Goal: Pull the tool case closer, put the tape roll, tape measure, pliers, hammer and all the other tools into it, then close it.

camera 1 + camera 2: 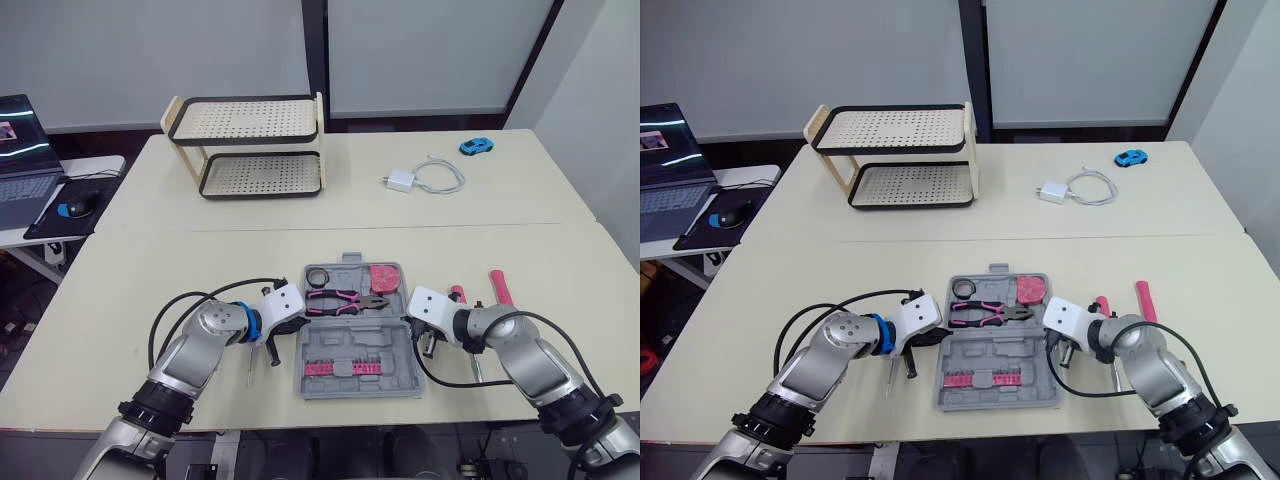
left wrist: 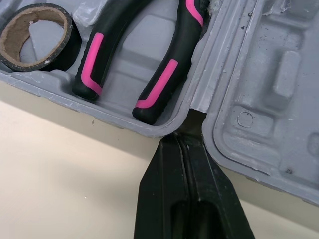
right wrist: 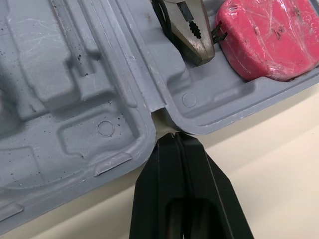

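The open tool case [image 1: 345, 340] is seen near the front of the bench [image 1: 150, 270], with the tape roll [image 1: 318, 276], pliers [image 1: 342, 299] and tape measure [image 1: 386, 276] lodged in its far half. The left gripper [image 2: 192, 122] and right gripper [image 3: 173, 135] are set at the hinge notches on either side of the case, jaws clenched on nothing. A pink-handled tool [image 1: 500, 285], possibly the hammer, is seen lying on the bench to the right of the case.
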Motion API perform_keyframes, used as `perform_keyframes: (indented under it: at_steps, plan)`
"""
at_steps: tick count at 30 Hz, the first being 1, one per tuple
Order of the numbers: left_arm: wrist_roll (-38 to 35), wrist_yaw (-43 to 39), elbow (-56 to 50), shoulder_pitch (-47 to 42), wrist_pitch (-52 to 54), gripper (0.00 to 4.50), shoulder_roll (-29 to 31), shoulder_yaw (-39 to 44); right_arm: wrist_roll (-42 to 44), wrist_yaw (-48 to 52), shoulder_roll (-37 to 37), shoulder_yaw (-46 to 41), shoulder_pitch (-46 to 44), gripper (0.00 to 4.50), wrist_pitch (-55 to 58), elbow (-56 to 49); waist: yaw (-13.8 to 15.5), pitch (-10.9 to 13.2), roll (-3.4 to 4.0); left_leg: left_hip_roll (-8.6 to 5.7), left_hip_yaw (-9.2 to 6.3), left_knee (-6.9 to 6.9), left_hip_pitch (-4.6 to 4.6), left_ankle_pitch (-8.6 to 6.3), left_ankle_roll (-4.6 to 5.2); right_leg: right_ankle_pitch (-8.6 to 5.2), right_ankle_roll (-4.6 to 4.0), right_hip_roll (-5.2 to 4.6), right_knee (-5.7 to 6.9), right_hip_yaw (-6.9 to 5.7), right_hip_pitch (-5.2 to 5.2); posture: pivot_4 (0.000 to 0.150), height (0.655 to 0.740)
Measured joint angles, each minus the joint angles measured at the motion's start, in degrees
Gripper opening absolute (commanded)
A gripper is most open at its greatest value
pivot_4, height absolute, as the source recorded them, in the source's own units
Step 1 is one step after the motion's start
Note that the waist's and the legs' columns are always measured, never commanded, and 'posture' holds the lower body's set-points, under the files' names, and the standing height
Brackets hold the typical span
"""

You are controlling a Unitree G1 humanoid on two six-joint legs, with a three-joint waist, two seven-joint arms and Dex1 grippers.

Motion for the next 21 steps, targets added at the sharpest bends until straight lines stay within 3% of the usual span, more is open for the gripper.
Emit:
perform_keyframes:
  at_steps: [21]
  plan:
    - [0.32,-0.41,0.91,-0.38,-1.03,0.0,-0.38,-0.21,-0.05,0.55,-0.43,-0.03,0.62,0.02,0.64,-1.01,0.14,0.0,0.0,0.0,-0.01,0.0,0.0,0.0,0.01,0.0,0.0,-0.01,0.0,0.0,0.02,0.15,0.74]
